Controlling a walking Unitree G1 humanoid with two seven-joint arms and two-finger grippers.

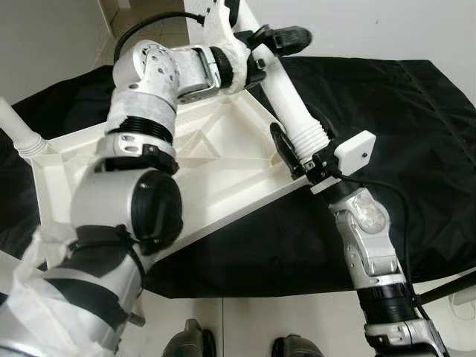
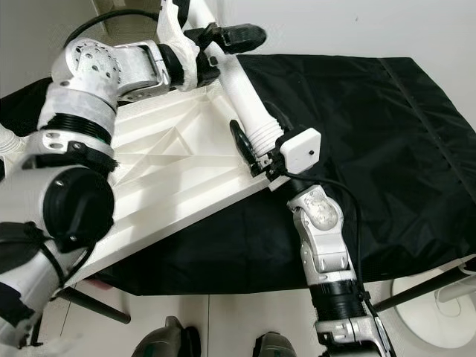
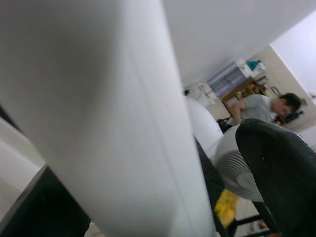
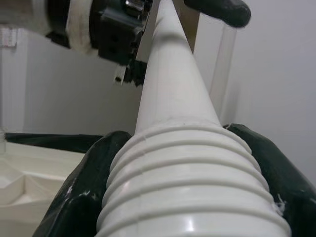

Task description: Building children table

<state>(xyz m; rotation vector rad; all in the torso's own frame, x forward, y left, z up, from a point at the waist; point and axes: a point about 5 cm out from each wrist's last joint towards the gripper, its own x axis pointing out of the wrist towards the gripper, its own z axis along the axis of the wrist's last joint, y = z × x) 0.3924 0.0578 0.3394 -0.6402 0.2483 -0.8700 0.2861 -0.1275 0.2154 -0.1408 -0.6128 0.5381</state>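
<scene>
Feet (image 1: 190,341) show at six o'clock. Left claw (image 1: 279,37), at twelve, is open around the white leg (image 1: 286,93) near its top; right claw (image 1: 297,160) clamps its ribbed end by the upturned tabletop (image 1: 216,178). Uneven pulling could cross-thread it.

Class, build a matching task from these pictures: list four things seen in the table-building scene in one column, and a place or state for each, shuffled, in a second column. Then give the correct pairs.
Things
1. table leg
2. upturned tabletop
3. black cloth
4. second leg

Places or states
A. spread under the tabletop
B. gripped by the right gripper at the ribbed end, left gripper open around it higher up
C. lies with its ribbed underside up
D. stands at the corner on the robot's left

Pairs: 1-B, 2-C, 3-A, 4-D
</scene>
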